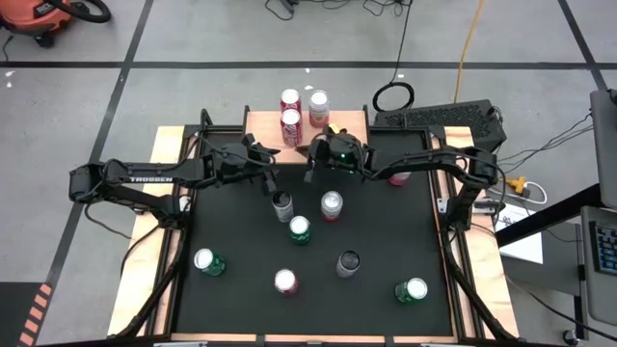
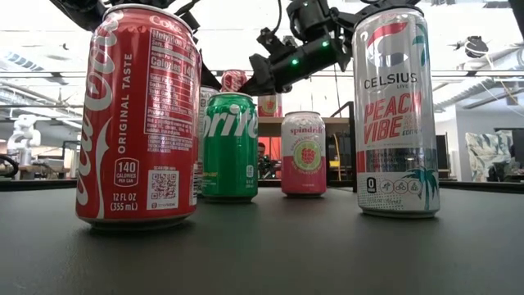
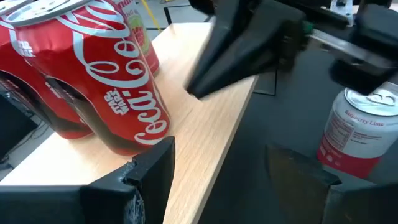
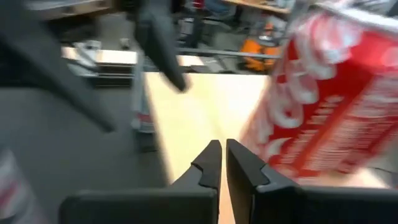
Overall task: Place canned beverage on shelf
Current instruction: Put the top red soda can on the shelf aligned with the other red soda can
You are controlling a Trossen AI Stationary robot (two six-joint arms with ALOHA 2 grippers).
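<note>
Right gripper (image 1: 315,152) closed empty over shelf (image 1: 342,120), left gripper (image 1: 262,166) beside

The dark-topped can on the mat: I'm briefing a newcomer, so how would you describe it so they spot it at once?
Start from the large black mat seen from above. In its lower half, right of centre, a can stands upright and alone, the dark-topped can. Unlike the green cans and the pink or red ones around it, its body is silvery white under a dark grey top.
</note>
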